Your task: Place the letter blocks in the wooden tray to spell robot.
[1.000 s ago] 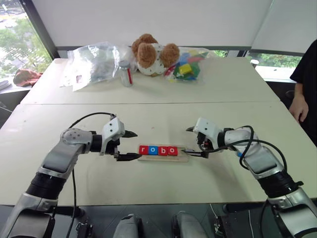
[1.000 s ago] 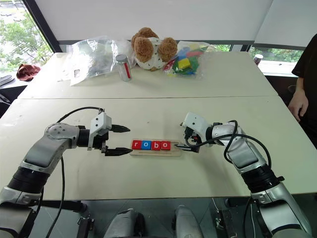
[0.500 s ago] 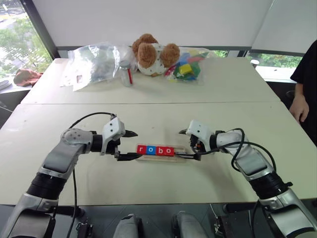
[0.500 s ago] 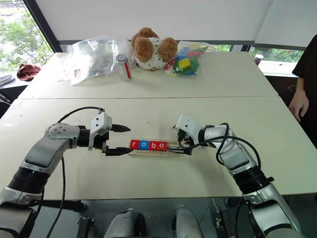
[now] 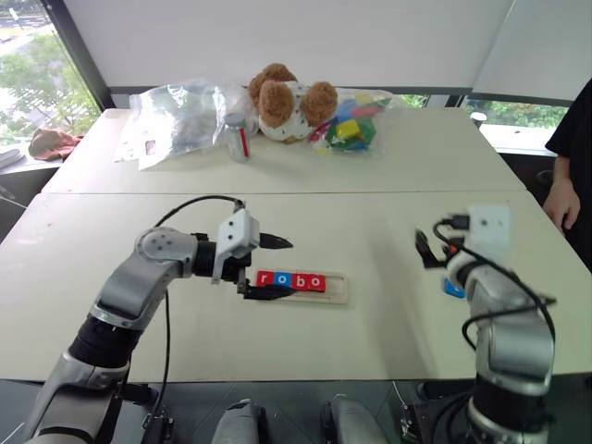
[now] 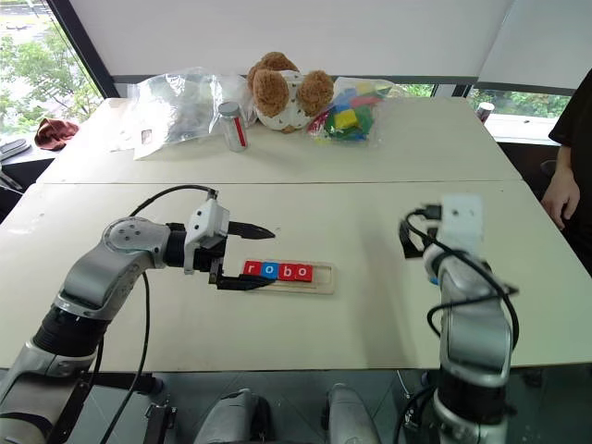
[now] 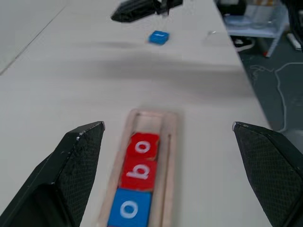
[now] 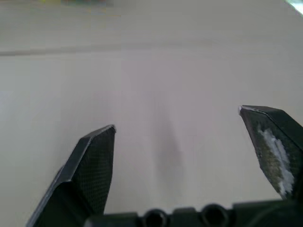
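Table (image 5: 111,240): wooden tray (image 5: 338,289) tiles (image 5: 291,280) read "robo"; both grippers (image 5: 271,267) (image 5: 424,250) apart, empty.

Behind the pale surface (image 5: 388,157), drawn white blinds (image 5: 277,42) cover the windows, with green trees (image 5: 28,83) showing beside them.

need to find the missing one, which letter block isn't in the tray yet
The blue letter block lying loose on the table near the right gripper. The other four, red r, blue o, red b, red o, sit in the wooden tray.
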{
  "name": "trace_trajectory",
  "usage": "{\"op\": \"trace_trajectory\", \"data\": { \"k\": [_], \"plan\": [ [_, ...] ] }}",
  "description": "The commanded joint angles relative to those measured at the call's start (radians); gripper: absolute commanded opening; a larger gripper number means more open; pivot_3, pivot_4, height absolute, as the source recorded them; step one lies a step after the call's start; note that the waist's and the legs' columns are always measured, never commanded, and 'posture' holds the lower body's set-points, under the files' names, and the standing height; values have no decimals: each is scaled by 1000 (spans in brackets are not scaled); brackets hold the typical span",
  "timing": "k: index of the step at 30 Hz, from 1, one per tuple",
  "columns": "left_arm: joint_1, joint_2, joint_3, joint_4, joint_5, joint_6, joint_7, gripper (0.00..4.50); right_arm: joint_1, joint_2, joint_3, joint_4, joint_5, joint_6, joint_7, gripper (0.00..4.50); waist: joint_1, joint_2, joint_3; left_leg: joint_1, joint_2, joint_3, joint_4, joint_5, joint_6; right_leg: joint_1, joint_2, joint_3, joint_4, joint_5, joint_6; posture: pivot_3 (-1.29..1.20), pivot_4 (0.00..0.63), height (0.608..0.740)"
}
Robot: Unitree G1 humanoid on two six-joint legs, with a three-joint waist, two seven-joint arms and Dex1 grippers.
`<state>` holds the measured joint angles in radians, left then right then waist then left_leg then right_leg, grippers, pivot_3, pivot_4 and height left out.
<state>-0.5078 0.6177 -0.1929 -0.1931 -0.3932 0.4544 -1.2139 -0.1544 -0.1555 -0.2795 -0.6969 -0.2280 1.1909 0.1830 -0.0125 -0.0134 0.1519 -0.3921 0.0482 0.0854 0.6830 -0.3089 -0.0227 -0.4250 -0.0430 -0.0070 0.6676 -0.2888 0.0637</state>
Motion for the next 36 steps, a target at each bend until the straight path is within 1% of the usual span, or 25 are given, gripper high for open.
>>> {"op": "trace_trajectory", "data": {
  "k": [1,3,8,12,16,20,23,24,26,31,33,36],
  "plan": [
    [-26,-23,-19,-2,-11,-2,-5,4500,40,66,33,-135,-24,80,-75,4470,-6,0,0,1,0,1,0,0,0,0,0,1,0,0,0,0,150,740],
    [-32,-31,-29,24,2,-17,-9,4500,63,106,43,-150,-19,109,-97,4470,-7,0,0,2,-1,1,1,-2,4,0,1,2,1,1,1,0,150,740],
    [-38,-40,-34,58,12,-30,-15,4500,62,136,31,-109,17,115,-104,4470,-3,0,0,2,0,-1,0,-2,5,0,3,2,1,1,1,0,150,740],
    [-27,-38,-28,62,20,-29,-4,4500,52,117,-10,-29,23,74,-128,4470,-2,0,0,1,-1,-1,0,-3,5,0,2,2,0,1,1,0,150,740],
    [-11,-27,-17,46,15,-20,6,4500,60,93,-22,-8,28,40,-130,4470,-2,0,0,1,-1,-1,0,-3,6,0,2,2,-1,1,1,0,150,740],
    [-1,-27,-15,40,15,-21,19,4500,76,102,-16,8,40,24,-135,4470,-3,0,0,1,0,-1,0,-3,6,0,2,2,-1,1,1,0,150,740],
    [1,-29,-19,37,15,-22,28,4500,68,117,-35,38,53,11,-151,4470,-5,0,0,1,0,-1,0,-3,6,0,2,2,-1,1,1,0,150,740],
    [1,-30,-19,36,15,-22,29,4500,67,118,-38,44,56,7,-154,4235,-5,0,0,1,0,-1,0,-3,6,0,2,2,-1,1,1,0,150,740],
    [-1,-30,-20,39,15,-23,31,4500,67,119,-38,54,62,-3,-159,3610,-4,0,0,1,0,-1,0,-3,6,0,2,2,-1,1,1,0,150,740],
    [-3,-27,-18,42,15,-23,33,4500,68,116,-31,64,76,-14,-167,1145,0,0,0,1,0,-1,0,-3,6,0,2,2,-1,1,1,0,150,740],
    [-3,-23,-15,45,16,-24,32,4500,65,112,-17,49,105,-33,-143,1145,-1,0,0,1,0,-1,0,-3,6,0,2,2,-1,1,1,0,150,740],
    [-3,-6,-9,57,15,-28,18,4500,82,53,69,-8,155,-51,-58,1145,-4,0,0,1,0,-1,0,-3,6,0,2,2,-1,1,1,0,150,740]
  ]
}}
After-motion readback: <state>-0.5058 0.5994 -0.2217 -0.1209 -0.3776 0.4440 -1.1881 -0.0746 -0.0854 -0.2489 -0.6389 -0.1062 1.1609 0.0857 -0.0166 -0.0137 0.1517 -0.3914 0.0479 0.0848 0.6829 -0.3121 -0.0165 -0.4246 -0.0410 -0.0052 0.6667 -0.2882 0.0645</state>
